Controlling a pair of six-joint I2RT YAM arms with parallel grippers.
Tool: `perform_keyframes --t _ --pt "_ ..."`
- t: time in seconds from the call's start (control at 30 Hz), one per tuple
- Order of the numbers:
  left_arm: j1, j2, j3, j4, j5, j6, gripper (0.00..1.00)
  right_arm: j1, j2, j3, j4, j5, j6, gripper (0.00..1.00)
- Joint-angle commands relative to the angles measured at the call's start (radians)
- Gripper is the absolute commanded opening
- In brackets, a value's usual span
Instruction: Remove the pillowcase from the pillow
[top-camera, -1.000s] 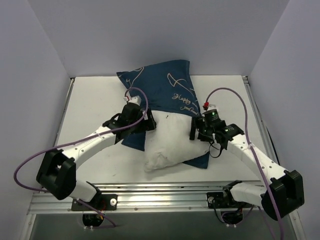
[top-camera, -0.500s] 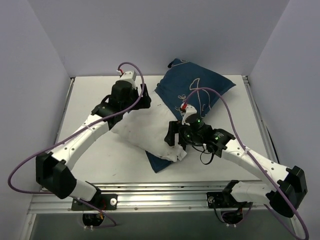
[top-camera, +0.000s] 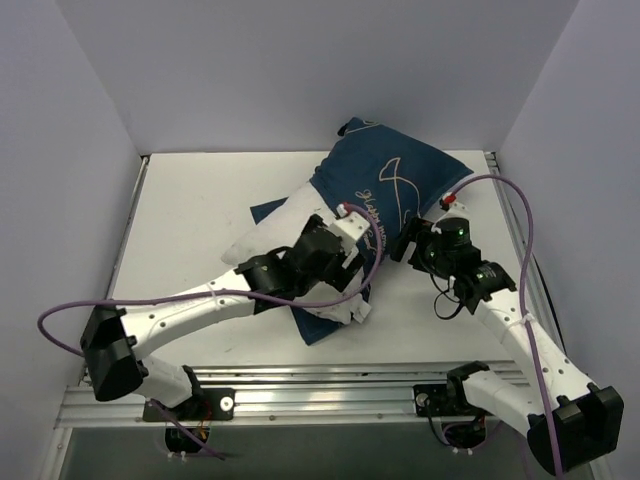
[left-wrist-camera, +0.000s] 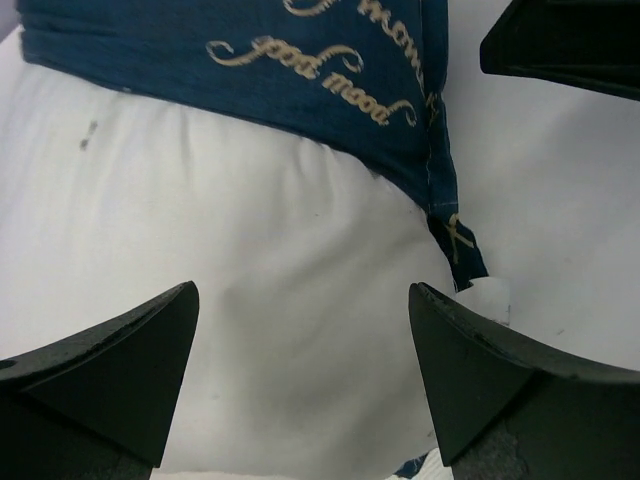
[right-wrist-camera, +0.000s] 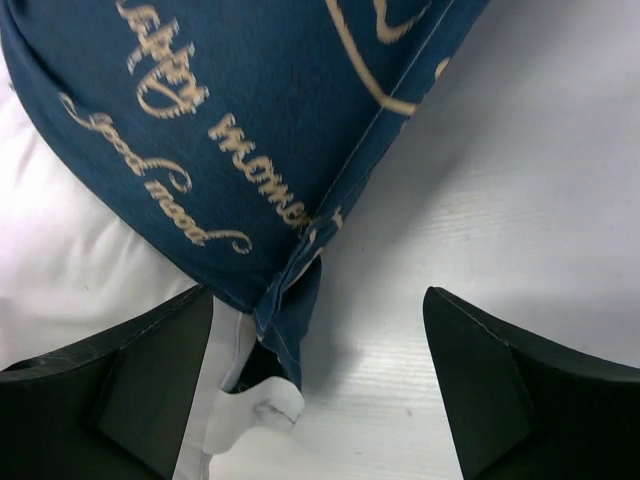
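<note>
The navy pillowcase (top-camera: 395, 180) covers the far right end of the white pillow (top-camera: 270, 238), whose left part lies bare. Navy fabric also shows under the pillow's near edge (top-camera: 322, 326). My left gripper (top-camera: 352, 262) is open and empty over the bare pillow (left-wrist-camera: 250, 300), just short of the pillowcase hem (left-wrist-camera: 330, 110). My right gripper (top-camera: 405, 245) is open and empty, its jaws on either side of the pillowcase's open corner (right-wrist-camera: 290, 290). A small white tag (right-wrist-camera: 255, 412) sticks out there, and it also shows in the left wrist view (left-wrist-camera: 490, 298).
White walls (top-camera: 90, 120) close in the table on the left, back and right. A metal rail (top-camera: 330, 385) runs along the near edge. Purple cables (top-camera: 500, 190) loop above both arms. The right gripper's body (left-wrist-camera: 565, 40) is close to the left gripper.
My left arm has swung from the back left to the middle, over the bare pillow. My right gripper has moved right and back to the pillowcase's open corner.
</note>
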Motion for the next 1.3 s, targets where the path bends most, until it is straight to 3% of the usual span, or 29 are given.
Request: perform_keyframes --t 0.0,0.23,0.37,0.43,0.57,0.6,0.7,0.73,0.93,1.13,1.2,1.23,1.27 --pt "-0.036 0.07 0.035 0.029 -0.082 0.057 0.94 -0.016 -0.02 -0.051 0.072 -0.116 0.008 0.82" --pt "-0.044 0.24 0.088 0.009 -0.041 -0.001 0.94 -0.023 -0.005 -0.142 0.184 -0.231 -0.006 0.82" --pt "-0.041 0.297 0.077 -0.02 -0.094 -0.065 0.94 -0.023 0.024 -0.189 0.258 -0.273 -0.011 0.82" --pt "-0.035 0.311 0.056 -0.019 -0.104 -0.1 1.0 -0.022 0.047 -0.22 0.304 -0.287 -0.006 0.81" --pt "-0.027 0.314 0.014 0.0 -0.101 -0.143 0.54 -0.023 0.09 -0.266 0.382 -0.327 0.014 0.77" --pt "-0.025 0.313 0.008 0.003 -0.099 -0.156 0.34 -0.022 0.105 -0.273 0.417 -0.345 0.02 0.77" --pt "-0.021 0.3 0.002 0.013 -0.09 -0.168 0.05 -0.02 0.133 -0.3 0.479 -0.374 0.037 0.73" --pt "-0.019 0.29 0.002 0.013 -0.088 -0.17 0.03 -0.019 0.139 -0.301 0.49 -0.38 0.043 0.73" --pt "-0.019 0.254 0.008 0.02 -0.075 -0.174 0.02 -0.014 0.184 -0.304 0.545 -0.388 0.045 0.68" --pt "-0.019 0.205 0.002 0.009 -0.081 -0.18 0.02 -0.014 0.262 -0.307 0.606 -0.393 0.045 0.53" --pt "-0.016 0.193 -0.001 -0.003 -0.093 -0.179 0.02 -0.013 0.277 -0.307 0.617 -0.397 0.043 0.38" --pt "-0.012 0.181 -0.001 -0.011 -0.096 -0.177 0.02 -0.013 0.277 -0.3 0.611 -0.399 0.042 0.2" --pt "-0.007 0.176 -0.001 -0.02 -0.108 -0.177 0.02 -0.016 0.273 -0.294 0.602 -0.385 0.038 0.13"
